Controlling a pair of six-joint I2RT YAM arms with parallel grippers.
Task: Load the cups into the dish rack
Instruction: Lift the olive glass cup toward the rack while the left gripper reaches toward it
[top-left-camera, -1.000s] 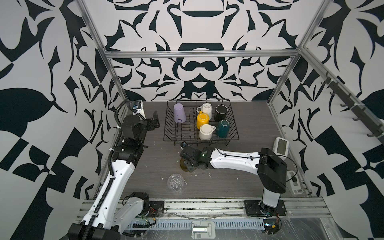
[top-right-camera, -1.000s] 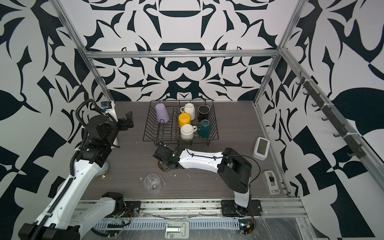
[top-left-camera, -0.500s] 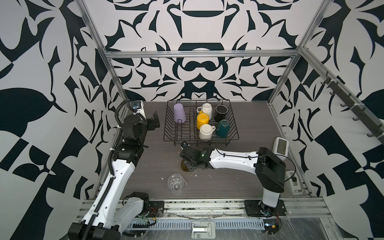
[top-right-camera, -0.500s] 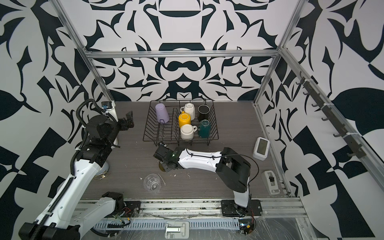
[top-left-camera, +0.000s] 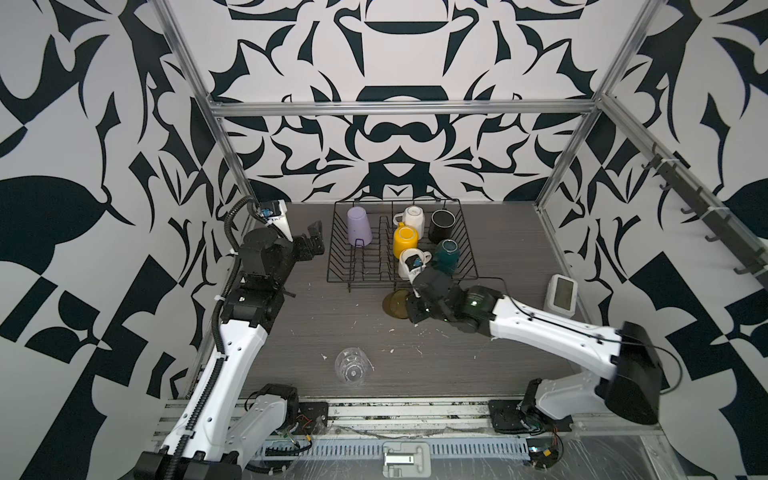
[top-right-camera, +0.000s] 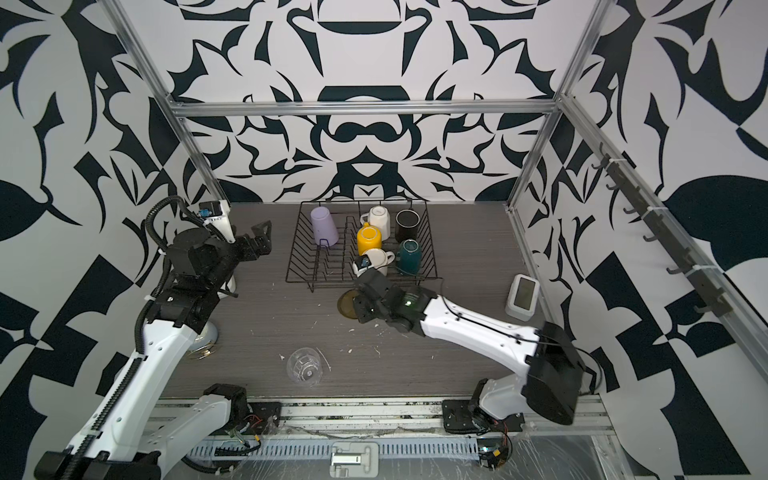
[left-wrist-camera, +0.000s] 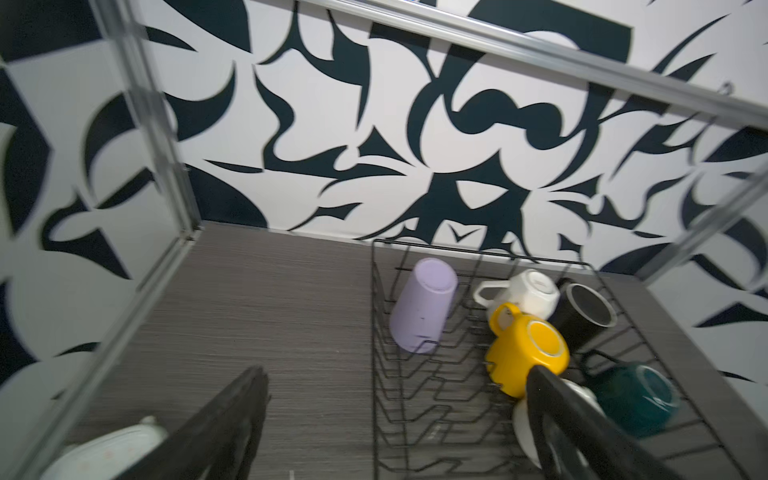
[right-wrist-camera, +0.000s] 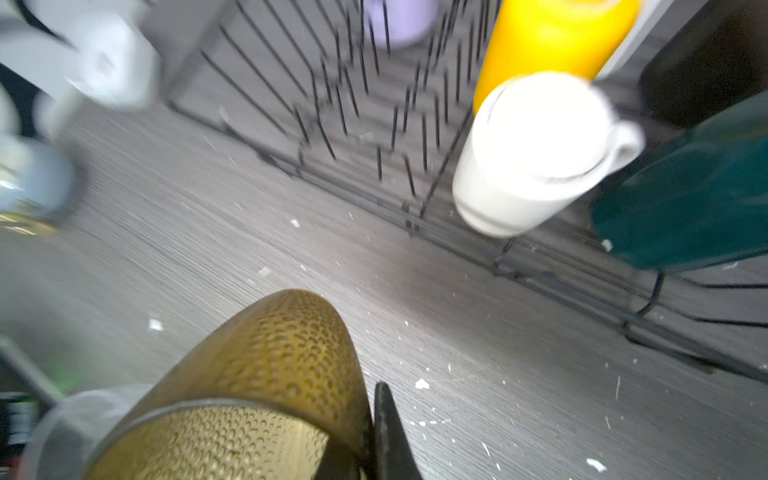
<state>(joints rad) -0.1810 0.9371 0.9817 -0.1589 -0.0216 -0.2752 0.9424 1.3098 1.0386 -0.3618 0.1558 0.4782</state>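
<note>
Pinched wall of amber glass (top-left-camera: 394, 302) in closed right gripper (top-left-camera: 413, 306), with rack (top-left-camera: 361, 279) just ahead. Held left gripper (top-left-camera: 316, 239) wide open, empty, rack nearby.

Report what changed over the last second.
The right claw shut on the wall of the amber glass and shifted it right, toward the dish rack. The left claw stayed open and still beside the rack. The clear glass and everything in the rack did not move.
</note>
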